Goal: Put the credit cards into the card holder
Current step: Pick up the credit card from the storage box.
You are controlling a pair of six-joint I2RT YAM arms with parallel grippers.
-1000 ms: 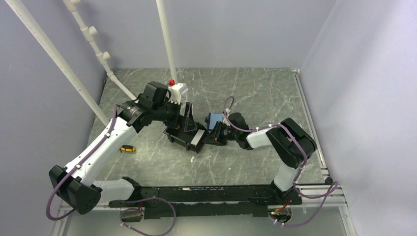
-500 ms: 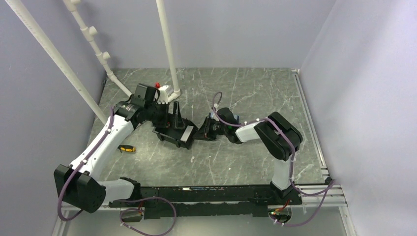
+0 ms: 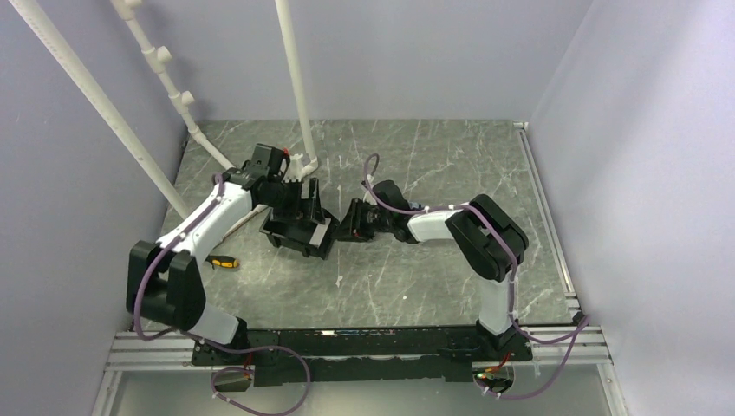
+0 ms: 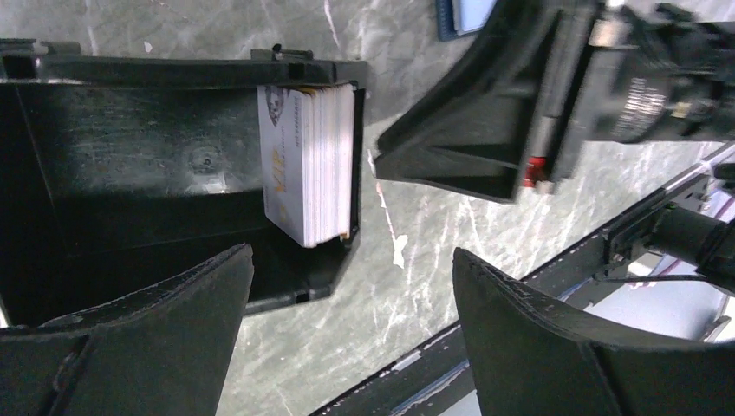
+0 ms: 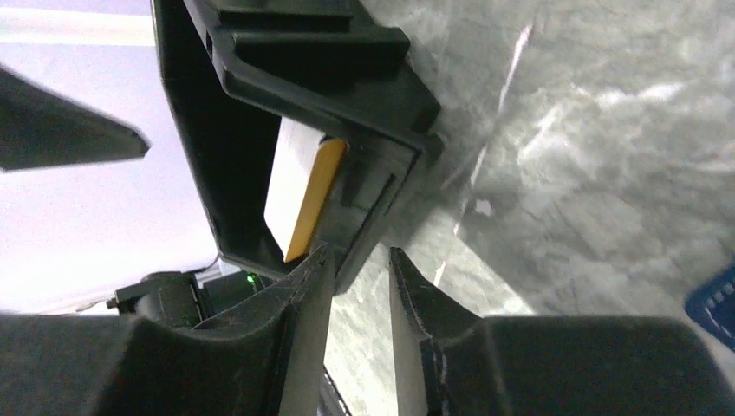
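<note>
Left gripper [image 4: 351, 258] gapes wide, empty, over the black plastic bin [image 4: 130, 156]; the pale and orange-tan credit cards [image 4: 308, 165] stand on edge against its end wall. Right gripper [image 5: 360, 256], narrowly parted, holds nothing; the flat navy-blue card holder [image 5: 715, 303] lies just beside it.

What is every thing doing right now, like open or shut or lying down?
left fingers: wide open, empty.
right fingers: a little apart, holding nothing.
black bin: upright, top open.
credit cards: stacked on edge inside the black bin.
card holder: lying flat, mostly out of view; open or shut unclear.
</note>
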